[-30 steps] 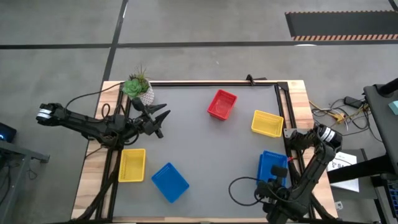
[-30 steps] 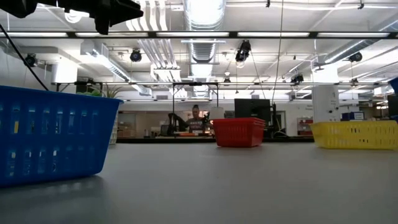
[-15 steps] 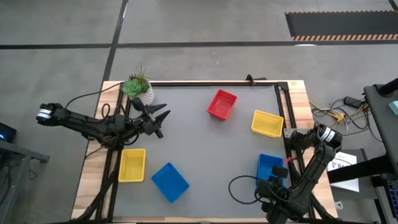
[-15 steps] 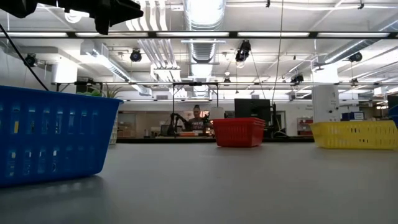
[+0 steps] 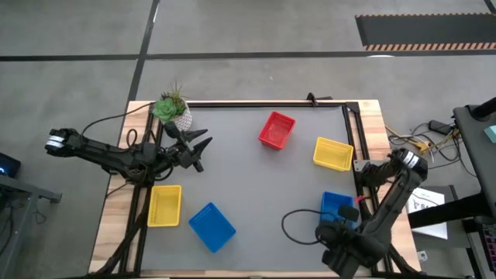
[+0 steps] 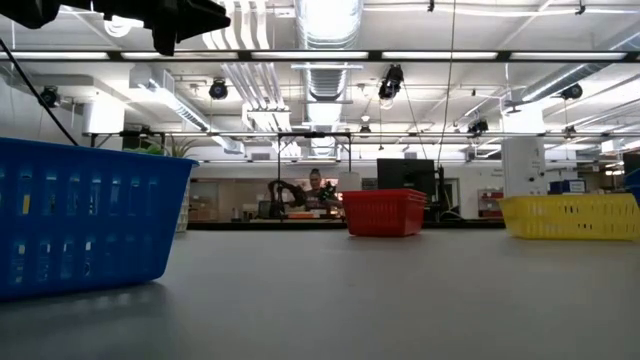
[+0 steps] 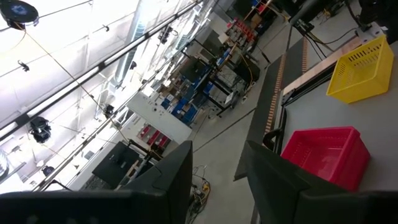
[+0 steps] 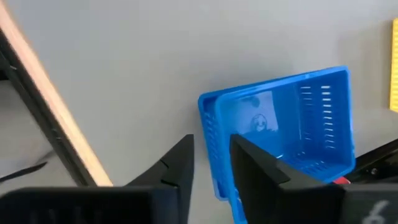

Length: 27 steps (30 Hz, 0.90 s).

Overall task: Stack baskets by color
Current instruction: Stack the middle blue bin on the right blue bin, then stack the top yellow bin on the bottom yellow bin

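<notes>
Here blue basket (image 8: 283, 121) empty beside right tool (image 8: 211, 162), fingers parted

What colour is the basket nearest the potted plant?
Yellow basket, clearest in the high view, below the plant.

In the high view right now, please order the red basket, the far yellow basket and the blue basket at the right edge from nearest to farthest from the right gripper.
Measured from the right gripper, at the table's near right:
1. Blue basket, right edge, just beside the gripper.
2. Yellow basket, right side, farther up the table.
3. Red basket, far side, near the middle.
</notes>
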{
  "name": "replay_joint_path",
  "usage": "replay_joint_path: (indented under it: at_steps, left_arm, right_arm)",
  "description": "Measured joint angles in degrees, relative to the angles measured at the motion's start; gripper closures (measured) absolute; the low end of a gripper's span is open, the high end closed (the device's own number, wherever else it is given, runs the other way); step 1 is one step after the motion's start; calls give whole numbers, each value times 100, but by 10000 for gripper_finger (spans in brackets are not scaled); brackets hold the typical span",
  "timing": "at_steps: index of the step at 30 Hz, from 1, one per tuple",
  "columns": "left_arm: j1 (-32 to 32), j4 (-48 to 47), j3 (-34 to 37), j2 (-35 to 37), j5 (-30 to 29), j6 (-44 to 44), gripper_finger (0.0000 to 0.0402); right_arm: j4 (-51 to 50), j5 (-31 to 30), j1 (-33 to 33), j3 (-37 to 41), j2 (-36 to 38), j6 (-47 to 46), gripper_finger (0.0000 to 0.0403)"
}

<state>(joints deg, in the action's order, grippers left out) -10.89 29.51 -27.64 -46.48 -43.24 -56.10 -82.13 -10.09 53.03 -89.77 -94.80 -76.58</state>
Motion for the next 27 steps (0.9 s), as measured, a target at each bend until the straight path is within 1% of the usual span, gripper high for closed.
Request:
replay_joint_path:
  at_steps: [5,7,11,19,23,27]
  left_arm:
    - [0,-1,0,0,0,0,272]
    - [0,-1,0,0,0,0,272]
    - [0,-1,0,0,0,0,272]
    - [0,-1,0,0,0,0,272]
    - [0,-2,0,0,1,3,272]
    - [0,-1,0,-1,2,16,272]
  right_arm:
    - [10,88,-82,112,217,5,377]
    - [29,195,-87,189,265,4,388]
    - [127,216,-89,397,283,4,394]
    - [965,275,-96,1231,283,26,394]
    - [1226,410,-108,1612,283,17,394]
    - [1329,399,-122,1667,326,54,394]
